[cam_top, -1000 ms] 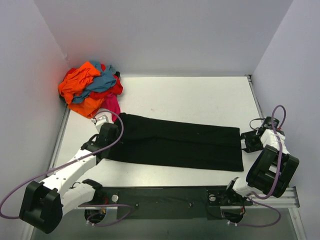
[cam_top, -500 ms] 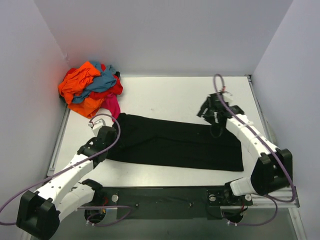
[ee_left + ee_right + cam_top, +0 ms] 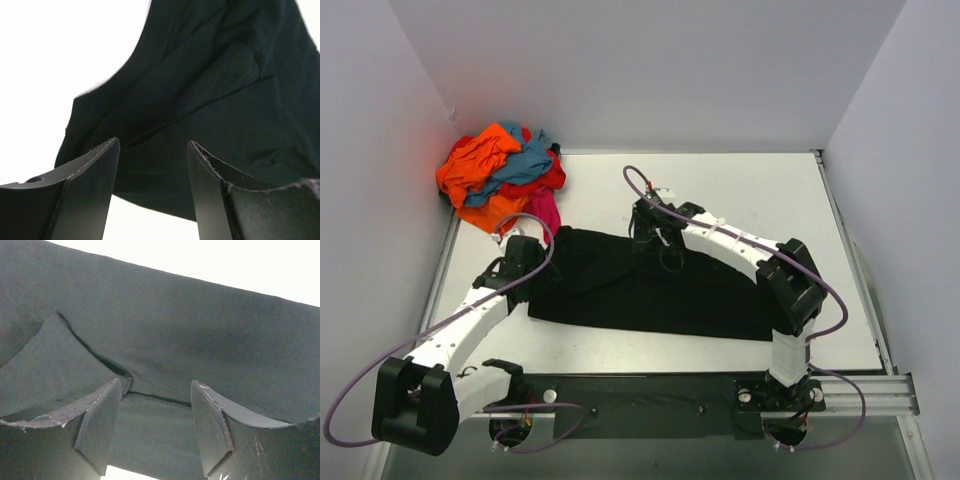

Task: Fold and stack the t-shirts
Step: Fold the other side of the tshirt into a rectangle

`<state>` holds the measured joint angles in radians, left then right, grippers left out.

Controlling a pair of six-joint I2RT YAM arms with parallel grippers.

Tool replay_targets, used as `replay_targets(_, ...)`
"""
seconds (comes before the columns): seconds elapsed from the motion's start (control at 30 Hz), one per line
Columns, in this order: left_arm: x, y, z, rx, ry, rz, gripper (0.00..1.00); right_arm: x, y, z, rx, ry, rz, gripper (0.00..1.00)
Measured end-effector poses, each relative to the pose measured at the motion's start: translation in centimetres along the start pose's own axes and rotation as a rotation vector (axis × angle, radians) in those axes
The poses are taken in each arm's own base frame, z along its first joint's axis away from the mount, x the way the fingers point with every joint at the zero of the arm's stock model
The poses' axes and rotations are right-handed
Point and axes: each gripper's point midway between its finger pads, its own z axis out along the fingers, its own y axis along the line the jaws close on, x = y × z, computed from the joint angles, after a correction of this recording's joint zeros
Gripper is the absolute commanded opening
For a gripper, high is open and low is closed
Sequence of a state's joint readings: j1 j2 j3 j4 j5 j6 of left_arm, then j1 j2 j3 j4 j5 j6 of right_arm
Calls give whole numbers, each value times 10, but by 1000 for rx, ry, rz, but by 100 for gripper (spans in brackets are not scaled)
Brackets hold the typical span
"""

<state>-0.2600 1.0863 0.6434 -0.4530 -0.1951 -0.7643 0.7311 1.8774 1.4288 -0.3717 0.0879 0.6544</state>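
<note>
The black t-shirt (image 3: 610,290) lies folded into a long strip across the white table (image 3: 740,190); no print shows. My left gripper (image 3: 523,250) stands open at its left end, and in the left wrist view the jaws (image 3: 153,145) frame black cloth (image 3: 200,85) with nothing between them. My right gripper (image 3: 655,232) hovers open over the strip's far edge, left of its middle. In the right wrist view the fingers (image 3: 156,387) straddle a seam in the cloth (image 3: 210,325) without pinching it. Orange (image 3: 470,168), teal-blue (image 3: 525,160), red (image 3: 553,178) and magenta (image 3: 543,210) t-shirts lie heaped at the back left.
White walls close the table on the left, back and right. My right arm (image 3: 740,250) stretches diagonally over the right half of the black strip. A black mounting rail (image 3: 650,390) runs along the near edge between the arm bases.
My left gripper opened and let go of the strip's left end. My right arm swung from the table's right edge across to the strip's far edge, left of its middle.
</note>
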Motion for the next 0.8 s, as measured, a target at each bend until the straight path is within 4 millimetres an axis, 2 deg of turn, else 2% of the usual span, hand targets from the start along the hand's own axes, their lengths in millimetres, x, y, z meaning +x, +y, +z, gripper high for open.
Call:
replay_targets(0.13, 20, 7, 4, 5, 63, 18, 58, -2, -2, -1, 2, -1, -16, 53)
replay_targets(0.17, 21, 7, 4, 7, 69, 21, 54, -2, -2, -1, 2, -1, -17, 53)
replay_targets(0.27, 24, 5, 5, 17, 83, 29, 49, -4, -4, 0, 2, 0, -17, 52)
replay_targets(0.3, 24, 5, 5, 18, 86, 31, 44, -4, -5, 0, 0, 1, -15, 52)
replay_targets(0.4, 25, 4, 5, 23, 90, 33, 36, -4, -8, 1, -3, 5, -5, 51)
replay_targets(0.5, 25, 2, 5, 32, 91, 34, 19, 1, -14, 2, -1, 17, 3, 51)
replay_targets(0.53, 25, 2, 5, 34, 90, 35, 2, 3, -16, 2, -2, 23, 5, 50)
replay_targets(0.57, 25, 1, 5, 36, 91, 38, 0, 5, -19, 2, -1, 28, 6, 50)
replay_targets(0.8, 24, -3, 0, 67, 80, 58, 0, 3, -27, -9, -11, 15, 26, 50)
